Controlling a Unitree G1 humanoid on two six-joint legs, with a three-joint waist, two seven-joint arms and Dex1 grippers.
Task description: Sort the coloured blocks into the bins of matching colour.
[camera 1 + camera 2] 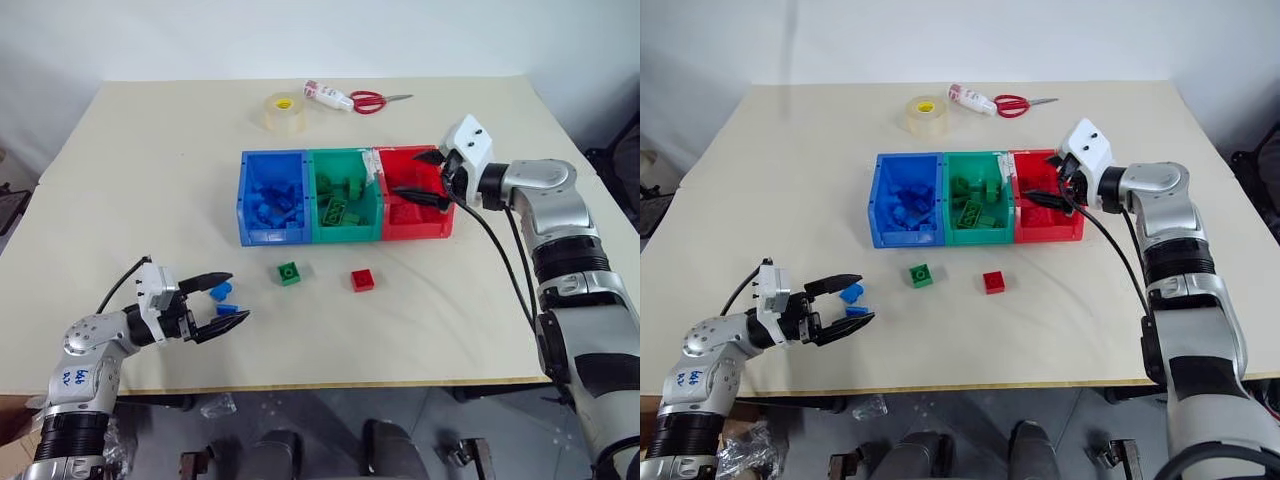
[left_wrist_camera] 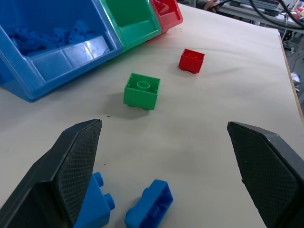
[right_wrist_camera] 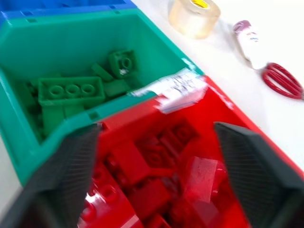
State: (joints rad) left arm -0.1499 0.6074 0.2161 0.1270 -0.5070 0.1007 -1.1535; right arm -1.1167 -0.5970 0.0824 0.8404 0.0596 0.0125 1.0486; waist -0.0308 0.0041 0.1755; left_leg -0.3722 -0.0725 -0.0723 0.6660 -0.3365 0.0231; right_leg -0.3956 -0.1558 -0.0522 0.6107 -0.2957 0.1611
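While tape roll (image 1: pixel 284 111) and scissors (image 1: pixel 376 100) lie behind, bins (image 1: pixel 345 195) stand with the right gripper over the red one.

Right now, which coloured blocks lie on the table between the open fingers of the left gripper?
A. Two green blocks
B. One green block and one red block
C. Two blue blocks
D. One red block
C: the left wrist view shows two blue blocks lying between the spread fingers of the left gripper, while the green block and the red block lie farther off, nearer the bins.
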